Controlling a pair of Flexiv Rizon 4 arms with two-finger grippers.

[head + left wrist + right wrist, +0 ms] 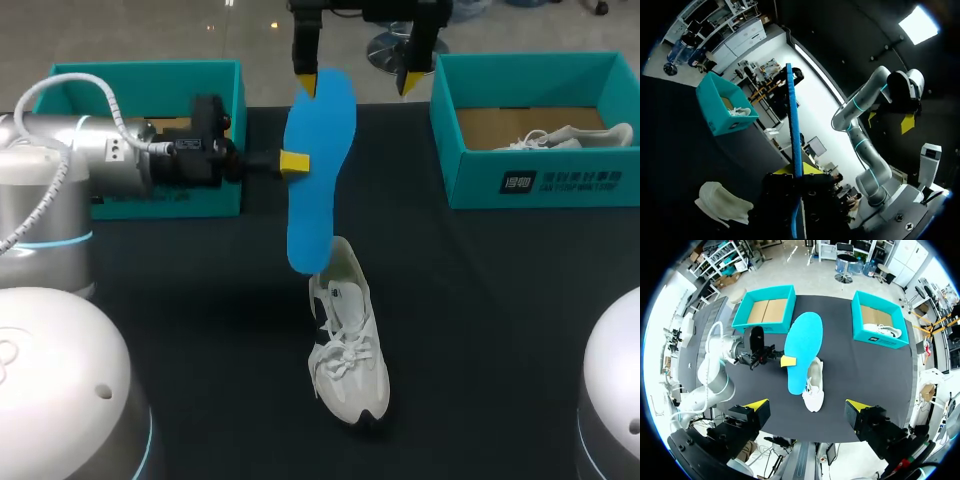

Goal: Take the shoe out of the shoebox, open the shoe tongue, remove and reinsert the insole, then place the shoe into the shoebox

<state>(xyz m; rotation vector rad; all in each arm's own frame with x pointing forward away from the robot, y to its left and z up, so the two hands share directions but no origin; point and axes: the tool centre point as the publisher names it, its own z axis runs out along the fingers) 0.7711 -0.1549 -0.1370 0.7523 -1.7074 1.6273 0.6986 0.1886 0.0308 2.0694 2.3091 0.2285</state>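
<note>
The flat blue insole [322,140] is hanging in the air over the black table [480,320], long axis roughly upright. The left gripper [294,163] is clamping it at one long edge near the middle. In the head view the insole's lower end is overlapping the heel opening of the white lace-up sneaker [348,350], and that view is not showing whether the two touch. The left wrist view is giving the insole [794,130] edge-on, as a thin strip running out from between that gripper's [797,172] closed fingers. The sneaker [722,204] is lying off to one side there, apart from the strip. From high above, the right wrist view is showing the insole's [802,347] broad face and the sneaker [815,387] standing on its sole just beside the insole's lower tip.

The right gripper [358,83] is hovering at the far side, above the insole's top. Its fingers [756,404] are standing wide apart, holding nothing.

The teal cardboard shoebox on the left [140,68], beside the left arm [80,160], is showing a bare brown floor. The teal cardboard shoebox on the right [600,180] is holding a second white sneaker [570,137].
</note>
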